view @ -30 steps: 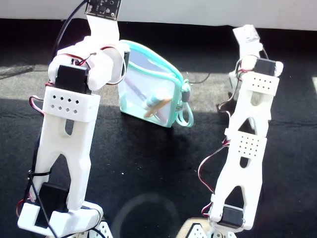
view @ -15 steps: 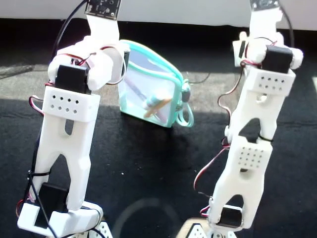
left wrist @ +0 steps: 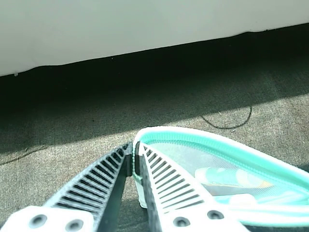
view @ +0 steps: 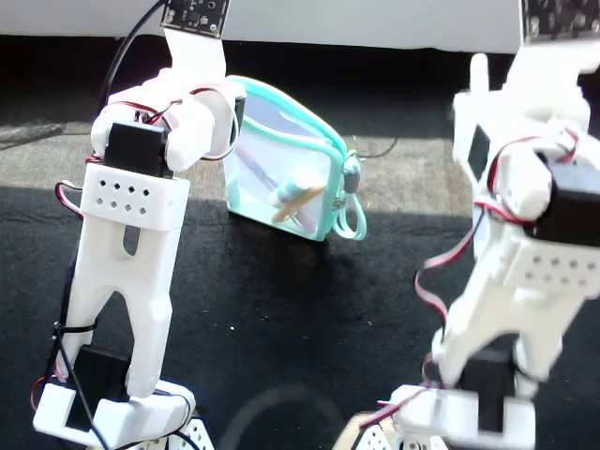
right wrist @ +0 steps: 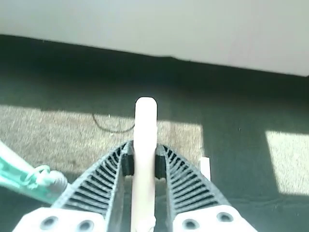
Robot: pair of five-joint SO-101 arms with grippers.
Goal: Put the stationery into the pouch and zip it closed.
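Note:
The teal mesh pouch (view: 281, 164) stands on its edge at the back of the table, open along the top, with a tan stick and other stationery (view: 295, 199) inside. My left gripper (left wrist: 131, 145) is shut on the pouch's (left wrist: 217, 154) zipper rim at its end corner. My right gripper (right wrist: 144, 150) is shut on a white stick-shaped piece of stationery (right wrist: 145, 125), which pokes out past the fingertips. In the high view that white stick (view: 479, 70) is held up in the air to the right of the pouch. The pouch's teal loop (right wrist: 36, 176) lies off to one side of the right gripper.
The table is covered with dark cloth, with a sunlit band (view: 412, 178) across the back. A white wall (left wrist: 145, 24) runs behind it. A thin thread (left wrist: 227, 121) lies on the cloth beyond the pouch. A small white scrap (right wrist: 204, 166) lies below the right gripper.
The right arm has risen from the back right of the table and swung up and to the right with the white stick in its gripper. The left arm and pouch have stayed put.

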